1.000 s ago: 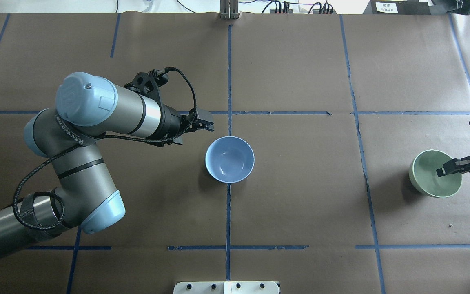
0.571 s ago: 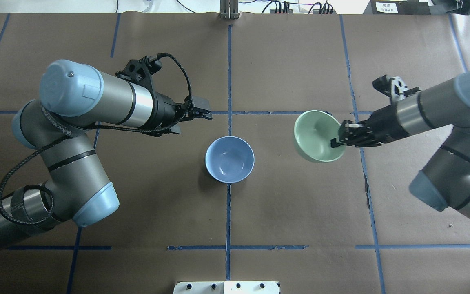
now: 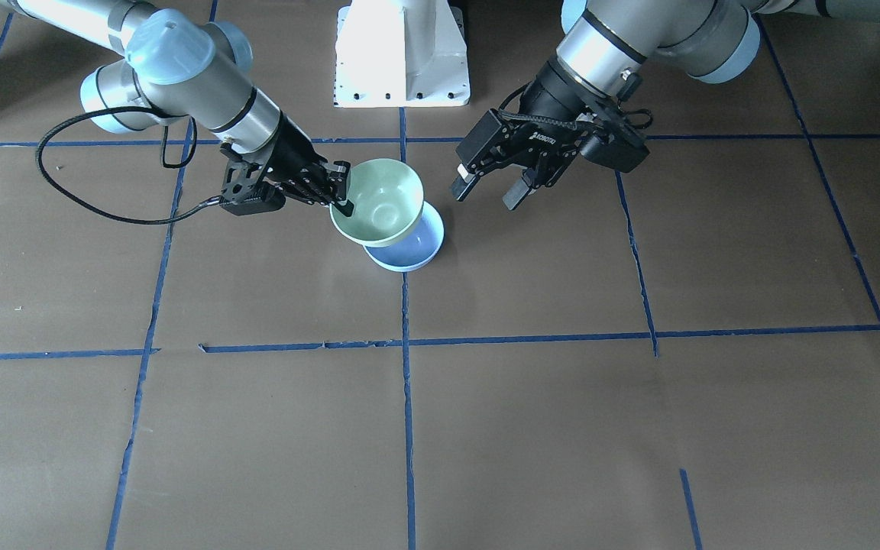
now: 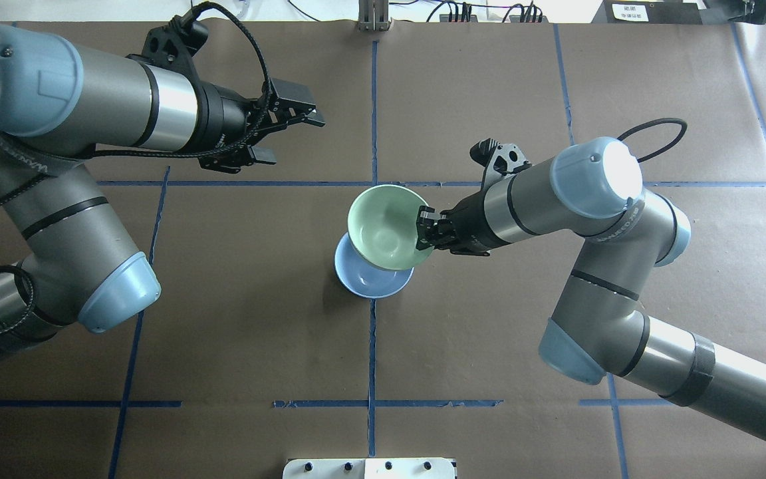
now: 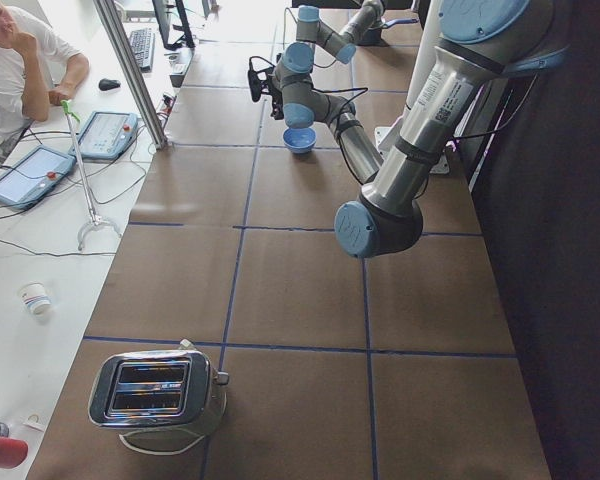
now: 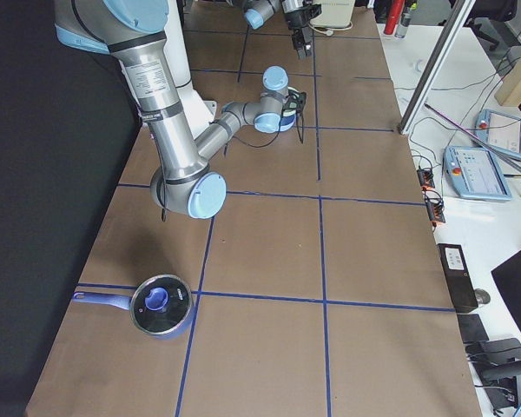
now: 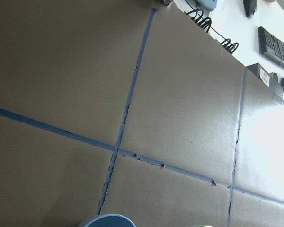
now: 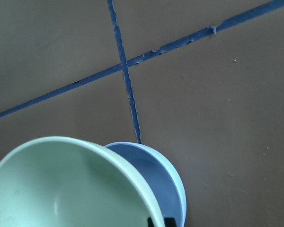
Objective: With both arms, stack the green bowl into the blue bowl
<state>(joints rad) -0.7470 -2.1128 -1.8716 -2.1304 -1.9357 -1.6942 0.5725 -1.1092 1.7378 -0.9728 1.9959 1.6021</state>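
Blue bowl (image 4: 360, 283): landmark; upright on table (image 4: 489, 332), only its near crescent uncovered from overhead.
Green bowl (image 4: 386, 226): held over blue bowl, tilted, offset toward its far side; not yet nested; contact with blue rim cannot be told.
Right gripper (image 4: 424, 233): just right of blue bowl; pinched tight on green bowl's right rim, one finger inside, one outside.
Left gripper (image 4: 295, 140): well beyond blue bowl, far-left; jaws spread wide, nothing between them.
Change: a second ago green bowl well right of blue bowl, then carried halfway; now above it. Left gripper drawn back from just beside blue bowl to well clear.
Meaning: carry nearly done; likely remaining are centre, level, lower, release.
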